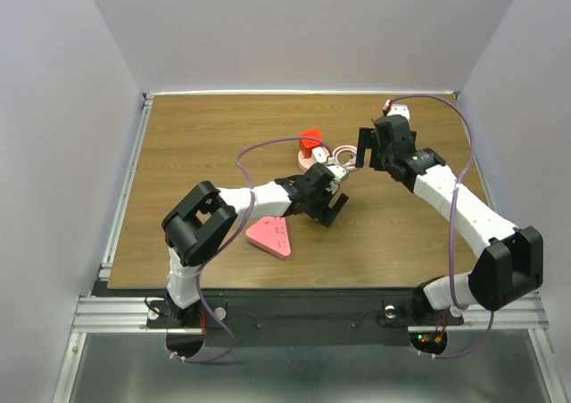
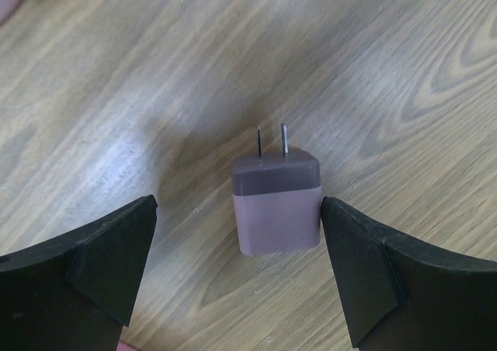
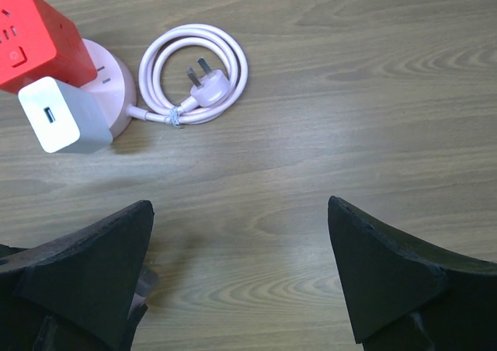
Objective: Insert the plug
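Desk: brown wood-grain top, matte, metal rail along left edge. Plain white walls on three sides.

Plug: small rounded greyish cube with two flat metal prongs, sitting between left fingers, just beside one. Those fingers are black, wedge-shaped and spread wide.

Right fingers also spread wide over bare wood, gripping nothing.

Red socket cube on round pink base, white adapter against it, glossy pink cord coiled beside. Pink triangular block nearer the arms.
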Available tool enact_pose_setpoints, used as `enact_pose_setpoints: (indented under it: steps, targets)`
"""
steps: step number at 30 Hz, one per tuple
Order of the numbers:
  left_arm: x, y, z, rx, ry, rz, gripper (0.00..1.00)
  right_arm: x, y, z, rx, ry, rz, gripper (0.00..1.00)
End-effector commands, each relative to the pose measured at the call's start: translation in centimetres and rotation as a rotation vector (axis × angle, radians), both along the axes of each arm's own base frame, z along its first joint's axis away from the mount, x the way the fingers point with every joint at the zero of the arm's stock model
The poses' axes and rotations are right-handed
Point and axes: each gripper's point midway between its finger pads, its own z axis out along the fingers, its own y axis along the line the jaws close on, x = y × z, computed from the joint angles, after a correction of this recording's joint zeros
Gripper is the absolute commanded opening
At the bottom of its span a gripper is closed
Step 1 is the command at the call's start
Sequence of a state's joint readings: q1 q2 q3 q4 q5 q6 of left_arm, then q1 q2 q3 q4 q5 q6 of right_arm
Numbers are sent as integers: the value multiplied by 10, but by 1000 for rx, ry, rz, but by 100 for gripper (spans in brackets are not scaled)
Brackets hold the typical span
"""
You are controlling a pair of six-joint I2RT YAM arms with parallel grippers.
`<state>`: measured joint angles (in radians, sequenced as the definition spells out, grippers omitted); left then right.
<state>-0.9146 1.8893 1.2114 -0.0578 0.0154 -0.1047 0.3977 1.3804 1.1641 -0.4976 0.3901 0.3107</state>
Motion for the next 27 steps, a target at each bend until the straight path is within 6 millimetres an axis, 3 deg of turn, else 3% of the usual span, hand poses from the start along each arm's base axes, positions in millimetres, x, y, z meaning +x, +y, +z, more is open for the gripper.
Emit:
enact_pose_setpoints:
  steps: [1,11,17,20,23,26,27]
  targets:
    - [4,-15,19,-40,-20,-31,99,5,-7,13,16,-57,-34,98]
    - [6,-30,16,-68,1,-48,99,4,-10,7,13,-48,-34,98]
    - [6,-30,4,-47,25,-41,99,2,-13,9,13,-54,-36,98]
    - [5,-32,1,-51,33,-44,94,1,-15,9,12,-57,-44,98]
    - [4,-34,-2,-57,45,-46,81,1,-19,8,7,-55,-58,98]
    - [3,-37,-6,-58,58,-54,56,0,-23,10,9,-62,-71,98]
    - [2,-37,-6,-60,59,-56,56,0,-23,10,11,-64,-72,98]
